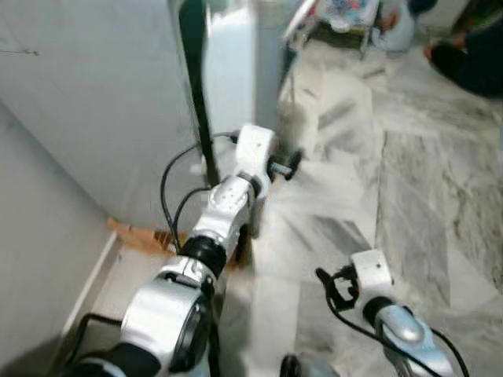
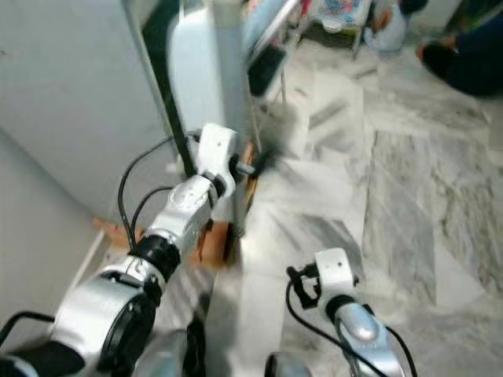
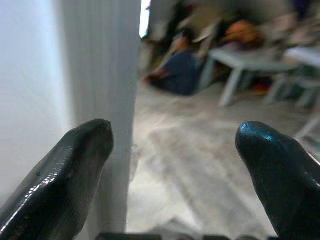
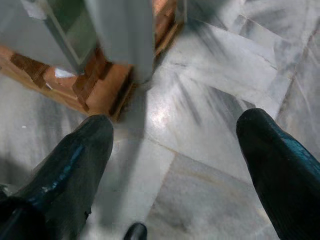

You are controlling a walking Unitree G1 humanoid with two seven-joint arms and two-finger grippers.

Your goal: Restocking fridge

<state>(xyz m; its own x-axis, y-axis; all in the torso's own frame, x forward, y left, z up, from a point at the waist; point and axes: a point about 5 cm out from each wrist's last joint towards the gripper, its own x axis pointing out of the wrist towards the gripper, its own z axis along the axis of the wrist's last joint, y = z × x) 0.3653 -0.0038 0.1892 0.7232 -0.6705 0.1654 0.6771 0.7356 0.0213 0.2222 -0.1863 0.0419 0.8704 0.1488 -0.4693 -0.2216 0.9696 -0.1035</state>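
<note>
Presumably to swing it shut or wider, the left gripper (image 3: 172, 150) reaches with fingers spread, holding nothing, at the free edge of the fridge door (image 1: 228, 71). Lower, the right gripper (image 4: 175, 150) hangs spread and empty over the marble floor (image 1: 409, 196).

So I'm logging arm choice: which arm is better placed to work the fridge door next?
Left. Its open tool is raised at the fridge door edge; the right tool hangs low over the marble floor.
</note>
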